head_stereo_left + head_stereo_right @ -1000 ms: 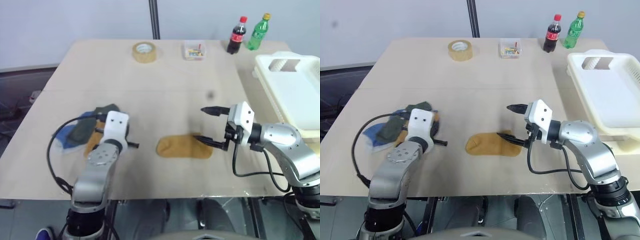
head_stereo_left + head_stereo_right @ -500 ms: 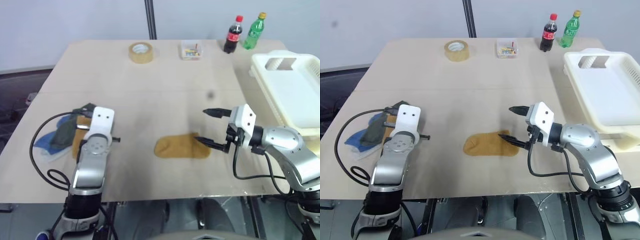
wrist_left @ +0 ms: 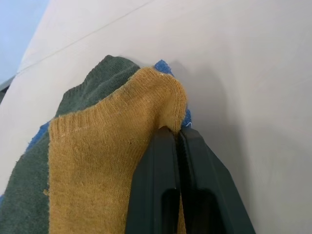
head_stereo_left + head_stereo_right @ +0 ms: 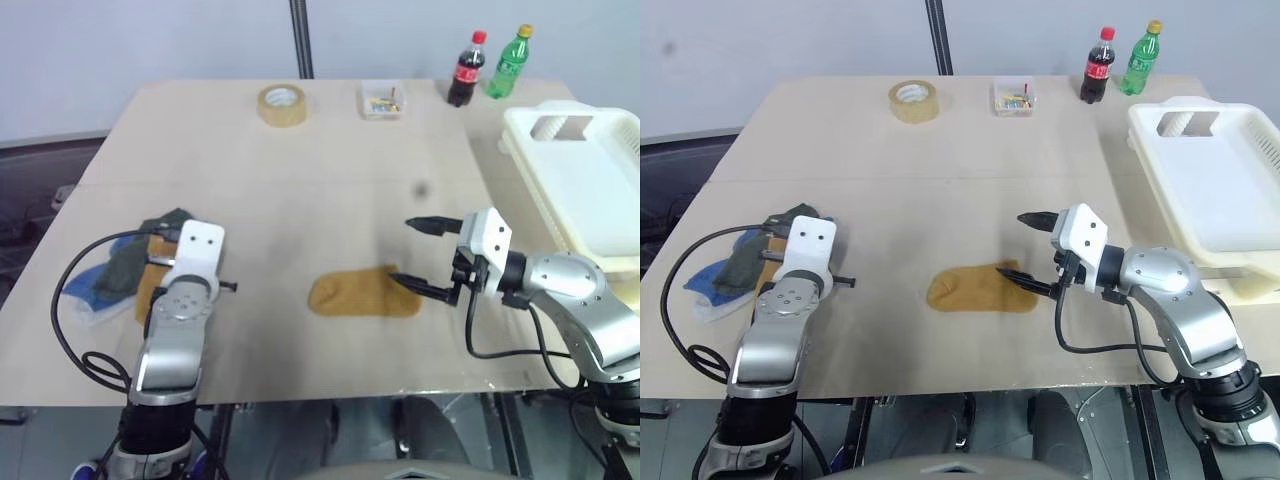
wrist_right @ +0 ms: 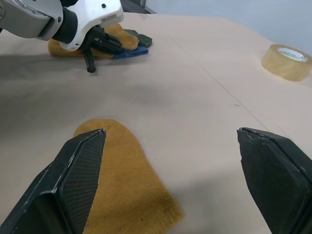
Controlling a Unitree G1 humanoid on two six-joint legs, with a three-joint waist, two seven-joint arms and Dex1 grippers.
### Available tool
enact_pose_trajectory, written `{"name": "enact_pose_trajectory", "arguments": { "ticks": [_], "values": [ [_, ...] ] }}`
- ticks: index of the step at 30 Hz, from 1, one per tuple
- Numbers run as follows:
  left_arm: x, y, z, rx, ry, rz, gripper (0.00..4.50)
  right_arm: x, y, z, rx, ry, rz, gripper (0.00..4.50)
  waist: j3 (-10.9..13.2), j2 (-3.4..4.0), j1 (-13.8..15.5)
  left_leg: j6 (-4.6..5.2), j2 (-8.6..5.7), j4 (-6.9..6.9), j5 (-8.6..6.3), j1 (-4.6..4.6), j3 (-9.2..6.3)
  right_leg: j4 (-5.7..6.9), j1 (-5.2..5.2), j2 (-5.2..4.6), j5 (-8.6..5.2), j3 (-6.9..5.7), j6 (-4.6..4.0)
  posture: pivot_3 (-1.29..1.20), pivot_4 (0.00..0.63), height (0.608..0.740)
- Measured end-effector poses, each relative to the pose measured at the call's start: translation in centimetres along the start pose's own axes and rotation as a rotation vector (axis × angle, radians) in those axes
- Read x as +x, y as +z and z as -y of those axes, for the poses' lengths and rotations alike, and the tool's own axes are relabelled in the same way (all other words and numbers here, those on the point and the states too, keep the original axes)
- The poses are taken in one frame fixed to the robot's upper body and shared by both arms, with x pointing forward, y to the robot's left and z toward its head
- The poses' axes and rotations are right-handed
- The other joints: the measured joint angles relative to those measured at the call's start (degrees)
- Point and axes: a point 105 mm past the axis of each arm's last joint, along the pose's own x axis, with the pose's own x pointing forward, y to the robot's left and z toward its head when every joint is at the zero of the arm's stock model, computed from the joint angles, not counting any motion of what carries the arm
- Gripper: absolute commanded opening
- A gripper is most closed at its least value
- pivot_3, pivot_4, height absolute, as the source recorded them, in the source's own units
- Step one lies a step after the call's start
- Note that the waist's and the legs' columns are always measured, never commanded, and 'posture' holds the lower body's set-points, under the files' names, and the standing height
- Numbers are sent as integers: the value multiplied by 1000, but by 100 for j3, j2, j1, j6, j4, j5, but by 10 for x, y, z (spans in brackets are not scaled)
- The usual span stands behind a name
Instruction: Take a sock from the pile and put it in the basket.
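Right gripper (image 4: 418, 256), fingers spread wide, hovers at one end of a lone mustard sock (image 4: 362, 295) lying flat mid-table. It looks limp and light (likely to sag and slide), so pinch a fold near that end. Left gripper (image 3: 176, 141), fingers pressed together, sits against the pile (image 4: 125, 272) at the table's (image 4: 300, 190) left edge. Far right, the basket (image 4: 585, 190) looks empty. Beyond, a small clear box (image 4: 384, 101) holds coloured bits.
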Motion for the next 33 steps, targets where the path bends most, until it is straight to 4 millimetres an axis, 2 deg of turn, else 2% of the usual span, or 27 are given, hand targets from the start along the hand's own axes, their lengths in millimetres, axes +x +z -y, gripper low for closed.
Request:
{"name": "enact_pose_trajectory", "arguments": {
  "ticks": [1, 2, 5, 14, 17, 26, 29, 32, 33],
  "values": [
    [0, 0, 0, 9, 1, 2, 1010, 0, 0, 0, 0, 1, 0, 4500, 0, 0, 1, 0, 0, 0, 0, 0, 0, 0, 0, 0, 0, 0, 0, 0, 150, 740],
    [0, 1, -1, 12, 3, 2, 1563, 0, 0, 0, 0, 3, 0, 4500, 0, 0, 1, 0, 0, 0, 0, 0, 0, 0, 0, 0, 0, 0, 0, 0, 150, 740],
    [0, -1, 1, 1, 9, -7, 2437, 0, 0, 0, 0, 4, 0, 4500, 0, 0, 5, 0, 0, 0, 0, 0, 0, 0, 0, -1, 0, 0, 0, 0, 150, 740],
    [0, -2, 2, -8, 17, -13, 2437, 0, 0, 0, 0, 4, 0, 4500, 0, 0, 5, 0, 0, 0, 0, 0, -1, 0, 0, -1, 0, -1, 0, 0, 150, 740],
    [0, 8, 2, -12, 27, 25, 2437, 0, 0, 0, 0, 4, -2, 4500, 0, 0, 7, 0, 0, 0, 0, -1, 0, 0, 0, -1, 0, 0, 0, 0, 150, 740],
    [0, 11, 2, -7, 33, 46, 2437, 0, 0, 0, 0, 3, -4, 4500, 0, 0, 8, 0, 0, 0, 0, 0, 0, 0, 0, 0, 0, -1, 0, 0, 150, 740],
    [0, 11, 2, -9, 33, 48, 1656, 0, -1, 0, 0, 3, -4, 4500, 0, 0, 8, 0, 0, 0, 0, -1, 0, 0, 0, -1, 0, -1, 0, 0, 150, 740],
    [0, 12, 2, -9, 34, 52, 296, 0, -1, 0, 1, 3, -4, 4500, 0, 0, 8, 0, 0, 0, 0, -1, 0, 0, 0, 0, 0, -1, 0, 0, 150, 740],
    [0, 12, 2, -10, 34, 53, 37, 0, -1, 0, 1, 3, -5, 4500, 0, 0, 8, 0, 0, 0, 0, 0, 0, 0, 0, 0, 0, -1, 0, 0, 150, 740]
  ]
}}
